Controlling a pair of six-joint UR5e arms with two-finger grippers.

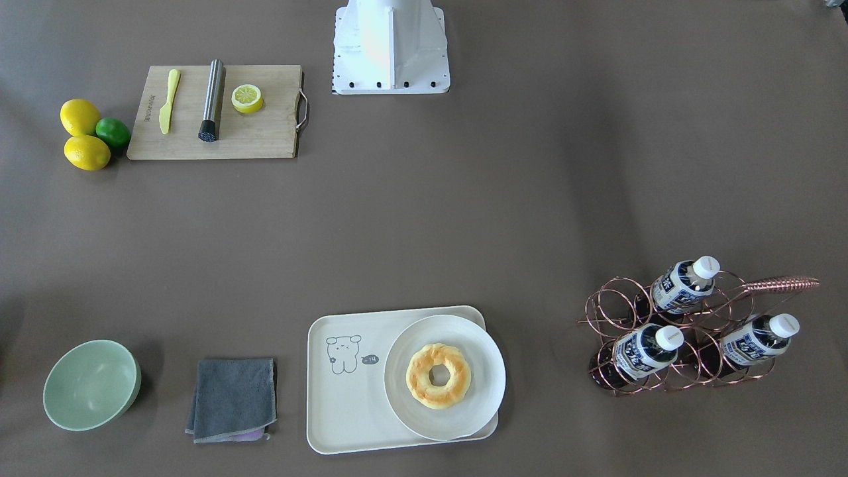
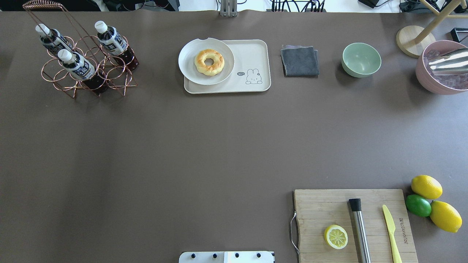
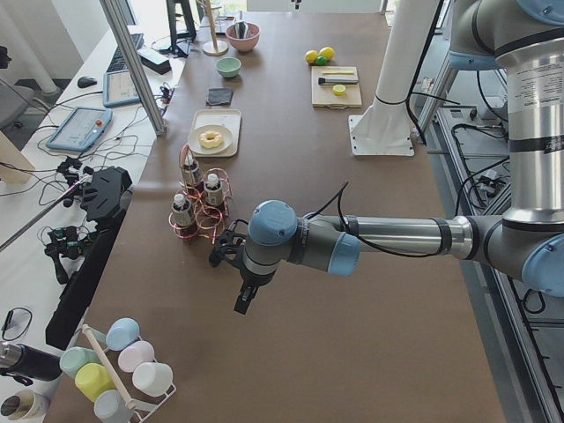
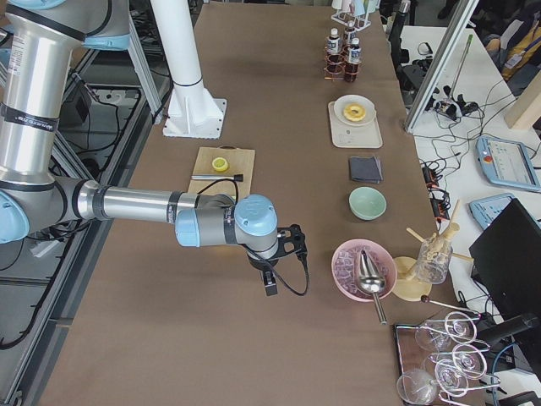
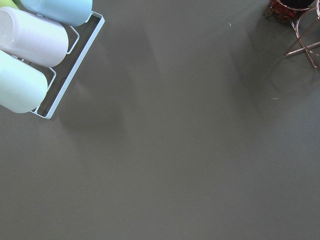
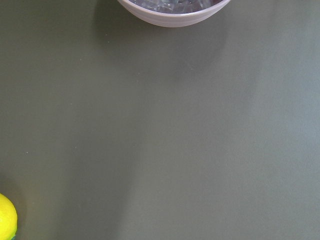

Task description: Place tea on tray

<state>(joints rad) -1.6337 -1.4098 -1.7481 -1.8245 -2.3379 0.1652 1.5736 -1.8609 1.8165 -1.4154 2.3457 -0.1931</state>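
Brown table holds tea and tray; left gripper, right gripper: cannot tell spread

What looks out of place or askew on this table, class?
The round plate holding the doughnut sits off-centre on the tray, overhanging its rim at the end nearer the tea bottles. The plate's far edge also seems notched. Nothing looks spilled.

The right tool hovers near the pink bowl.
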